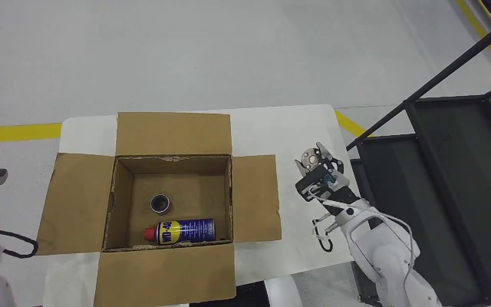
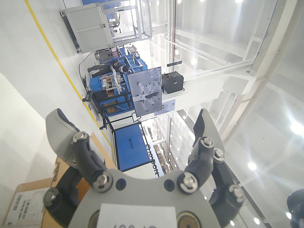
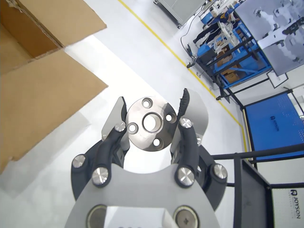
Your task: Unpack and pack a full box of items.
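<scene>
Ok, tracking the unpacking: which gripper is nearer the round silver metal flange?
Right. The right gripper clamps the flange beside the brown cardboard box; the left gripper, open and empty, is by a box flap.

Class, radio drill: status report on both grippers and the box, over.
Right gripper shut on metal flange, beside box. Left gripper open, empty. Spray can, dark ring in box.

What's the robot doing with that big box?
The robot is working with an open cardboard box on a white table. Its right gripper is pinching a round metal disc with holes in it, out over the table beside the box. A spray can and a small dark ring lie inside the box. The left gripper is open and holds nothing.
</scene>
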`<state>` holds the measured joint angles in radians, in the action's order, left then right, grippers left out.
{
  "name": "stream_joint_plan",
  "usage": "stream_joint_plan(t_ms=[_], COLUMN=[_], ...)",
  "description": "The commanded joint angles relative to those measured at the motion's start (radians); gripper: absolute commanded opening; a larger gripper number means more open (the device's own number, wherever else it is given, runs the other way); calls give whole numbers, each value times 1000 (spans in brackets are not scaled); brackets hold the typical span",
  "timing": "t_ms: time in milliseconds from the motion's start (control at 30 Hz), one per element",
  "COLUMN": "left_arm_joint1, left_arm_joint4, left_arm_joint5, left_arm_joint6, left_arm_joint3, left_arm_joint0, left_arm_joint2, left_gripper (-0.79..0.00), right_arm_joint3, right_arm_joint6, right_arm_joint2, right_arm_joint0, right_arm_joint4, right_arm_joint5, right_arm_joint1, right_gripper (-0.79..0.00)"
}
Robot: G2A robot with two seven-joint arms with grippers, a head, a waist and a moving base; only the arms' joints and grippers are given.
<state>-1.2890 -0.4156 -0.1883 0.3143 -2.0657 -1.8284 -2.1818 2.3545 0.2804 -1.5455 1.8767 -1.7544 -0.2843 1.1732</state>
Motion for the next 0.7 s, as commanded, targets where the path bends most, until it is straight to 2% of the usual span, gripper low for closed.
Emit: stream_joint_plan(t_ms=[0, 133, 333, 500, 667], left_arm_joint1=[0, 0, 0, 0, 0], left_arm_joint4=[0, 0, 0, 0, 0], left_arm_joint5=[0, 0, 0, 0, 0], left_arm_joint6=[0, 0, 0, 0, 0], left_arm_joint3=[0, 0, 0, 0, 0], left_arm_joint0=[0, 0, 0, 0, 0], left_arm_joint2=[0, 0, 0, 0, 0], left_gripper=[0, 0, 0, 0, 0], right_arm_joint3=[-5, -5, -5, -25, -106], right_arm_joint6=[8, 37, 212, 405, 533], right_arm_joint2=[40, 156, 399, 563, 667], right_arm_joint0=[-55, -174, -395, -573, -742], right_arm_joint4=[-24, -59, -96, -20, 81], right_arm_joint5=[-34, -106, -191, -221, -220], right_arm_joint1=[0, 2, 25, 58, 95], right_gripper=[-785, -785, -785, -785, -785])
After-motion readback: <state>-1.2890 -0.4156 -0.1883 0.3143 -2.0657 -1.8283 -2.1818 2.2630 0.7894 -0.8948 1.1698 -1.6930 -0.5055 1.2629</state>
